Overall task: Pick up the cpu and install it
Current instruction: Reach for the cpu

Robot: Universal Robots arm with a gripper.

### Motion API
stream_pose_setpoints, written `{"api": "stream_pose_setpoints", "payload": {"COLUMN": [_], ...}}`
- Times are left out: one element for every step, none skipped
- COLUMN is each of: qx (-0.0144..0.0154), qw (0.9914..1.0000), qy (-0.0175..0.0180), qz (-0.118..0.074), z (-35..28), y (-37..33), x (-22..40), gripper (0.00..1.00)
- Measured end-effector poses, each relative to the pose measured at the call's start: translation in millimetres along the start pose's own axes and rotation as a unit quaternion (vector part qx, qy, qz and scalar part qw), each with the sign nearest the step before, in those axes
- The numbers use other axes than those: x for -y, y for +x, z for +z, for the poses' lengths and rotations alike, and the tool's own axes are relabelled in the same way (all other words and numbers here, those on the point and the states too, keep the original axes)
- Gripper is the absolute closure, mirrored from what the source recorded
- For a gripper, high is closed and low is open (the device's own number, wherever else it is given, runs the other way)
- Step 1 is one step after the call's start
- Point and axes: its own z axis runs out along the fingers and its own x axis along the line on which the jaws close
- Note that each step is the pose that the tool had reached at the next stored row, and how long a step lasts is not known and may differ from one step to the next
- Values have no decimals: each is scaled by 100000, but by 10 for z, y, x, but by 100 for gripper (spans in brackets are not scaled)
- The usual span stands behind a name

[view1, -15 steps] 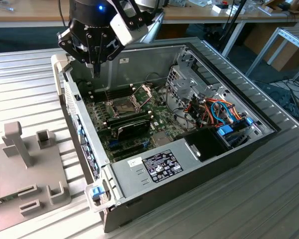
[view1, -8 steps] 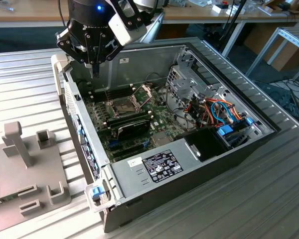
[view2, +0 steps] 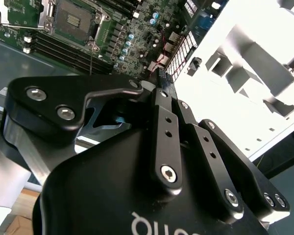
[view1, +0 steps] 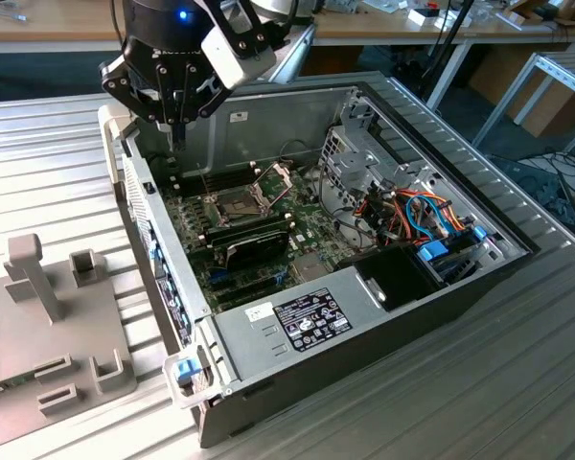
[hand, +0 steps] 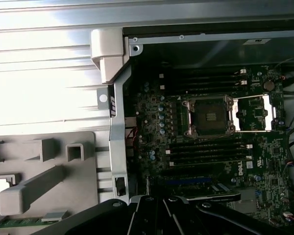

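Exterior view has the end effector hanging above the far corner of the open computer case, toward the exterior view's left. Its fingers are drawn together, and I cannot tell whether anything is pinched between them. On the green motherboard the dark socket stands open, its hinged frame lifted back. A grey fixture sits on the ribbed worktop just beside the case. Where the cpu lies I cannot tell.

Exterior view looks down on the case; both wrist views share its socket.
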Motion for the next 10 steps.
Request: {"api": "stream_pose_setpoints", "payload": {"qx": [0,2,2,-3,0,3,0,0,2,0], "qw": [100000,100000,100000,100000,100000,100000,100000,100000,100000,100000], "qy": [3,-1,-1,2,1,-1,4,2,0,-1], "qz": [-1,0,-4,-7,3,2,6,1,1,3], "z": [-1,-1,-1,-1,-1,-1,-1,-1,-1,-1], "y": [15,31,33,34,37,40,42,43,45,47], "x": [1,2,2,3,3,3,3,3,3,3], "gripper": [89,89,89,89,89,89,89,89,89,89]}}
